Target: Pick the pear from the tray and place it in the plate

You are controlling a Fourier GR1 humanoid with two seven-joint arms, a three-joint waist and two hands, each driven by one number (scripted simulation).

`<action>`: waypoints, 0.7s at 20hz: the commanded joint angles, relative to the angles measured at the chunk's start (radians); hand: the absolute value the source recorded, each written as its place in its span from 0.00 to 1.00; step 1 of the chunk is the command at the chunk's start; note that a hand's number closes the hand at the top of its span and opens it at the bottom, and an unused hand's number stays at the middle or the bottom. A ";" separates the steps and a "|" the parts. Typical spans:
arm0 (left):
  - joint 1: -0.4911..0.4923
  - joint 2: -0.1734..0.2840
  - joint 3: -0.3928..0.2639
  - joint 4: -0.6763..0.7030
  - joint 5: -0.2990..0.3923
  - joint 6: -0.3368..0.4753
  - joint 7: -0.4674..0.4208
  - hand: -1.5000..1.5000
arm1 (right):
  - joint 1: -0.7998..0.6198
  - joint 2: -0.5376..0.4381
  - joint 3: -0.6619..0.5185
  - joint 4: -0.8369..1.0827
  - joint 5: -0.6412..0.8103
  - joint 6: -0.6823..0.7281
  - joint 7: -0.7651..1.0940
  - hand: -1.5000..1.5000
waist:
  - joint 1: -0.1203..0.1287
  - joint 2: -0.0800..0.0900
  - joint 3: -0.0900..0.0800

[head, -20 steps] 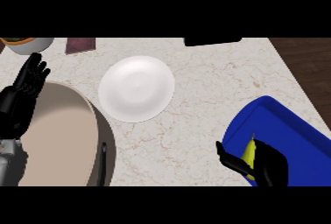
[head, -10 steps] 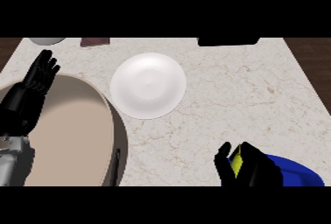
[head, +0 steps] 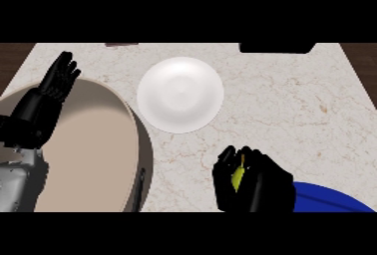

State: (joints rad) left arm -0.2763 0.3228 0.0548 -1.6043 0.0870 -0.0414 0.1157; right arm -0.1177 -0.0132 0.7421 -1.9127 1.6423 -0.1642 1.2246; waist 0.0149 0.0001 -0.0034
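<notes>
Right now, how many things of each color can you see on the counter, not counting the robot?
White: 1, the plate
Blue: 1, the tray
Yellow-green: 1, the pear, held in the right hand
Beige: 1, the big bowl
Black: 1, the block
Dark red: 1, the flat thing at the far edge
Total: 6

Path to round white plate [head: 180, 94]: bare speckled marble counter [head: 294, 114] is lying open between it and the right hand [head: 254, 182].
Left flank: large round beige basin [head: 81, 149] is crowding the plate's side.
Far edge: black rectangular block [head: 276, 47] is sitting well apart.
</notes>
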 commanded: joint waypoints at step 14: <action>-0.075 -0.023 -0.036 0.024 -0.011 -0.017 0.007 0.50 | -0.567 0.013 -0.331 0.483 -0.370 -0.116 0.197 1.00 | 0.076 0.023 0.003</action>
State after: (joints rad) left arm -0.3328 0.3005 0.0214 -1.5869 0.0802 -0.0593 0.1141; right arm -0.5700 -0.0131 0.4859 -1.5581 1.3457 -0.2023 1.2172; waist 0.0816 0.0183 -0.0004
